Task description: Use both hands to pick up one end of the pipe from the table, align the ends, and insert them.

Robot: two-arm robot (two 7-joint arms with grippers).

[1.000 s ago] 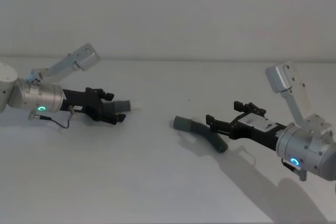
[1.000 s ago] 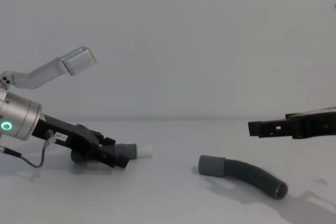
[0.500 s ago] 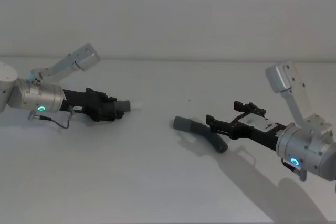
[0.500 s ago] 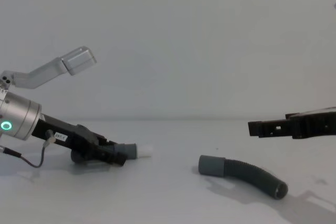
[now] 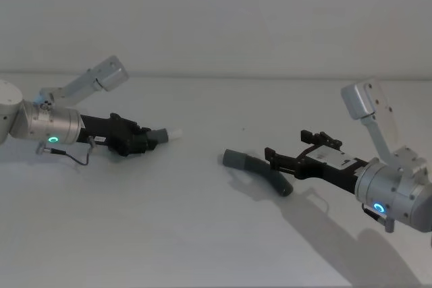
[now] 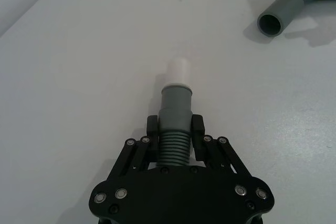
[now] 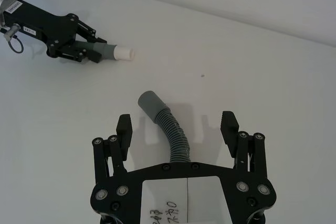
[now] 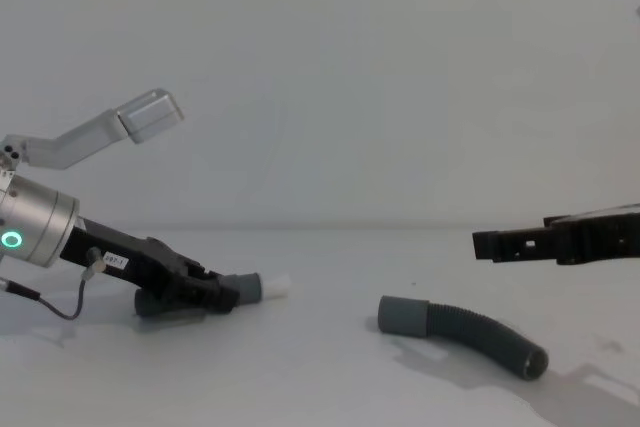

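Observation:
The short ribbed pipe piece [image 6: 175, 129], with its white plug tip [image 6: 179, 70] and grey collar, pokes out of my left gripper [image 6: 175, 125], which is shut on its ribbed body low over the table [image 5: 169, 220]. From the chest, the left gripper [image 8: 215, 294] slants down and the white tip [image 8: 278, 285] sits just above the surface. The longer curved piece [image 5: 260, 170] lies on the table with its wide grey cuff [image 8: 403, 315] facing left. My right gripper [image 7: 177, 124] hovers open above the curved piece's rear half, one finger on each side, not touching it.
A thin grey cable [image 5: 77, 158] loops under my left wrist. The silver arm links [image 5: 101, 77] rise behind both wrists. A bare stretch of table separates the white tip from the cuff [image 6: 273, 22]. A plain wall stands behind the table.
My left gripper's jaws have closed onto the short piece, and its white tip has risen slightly. The right gripper and the curved piece have not moved.

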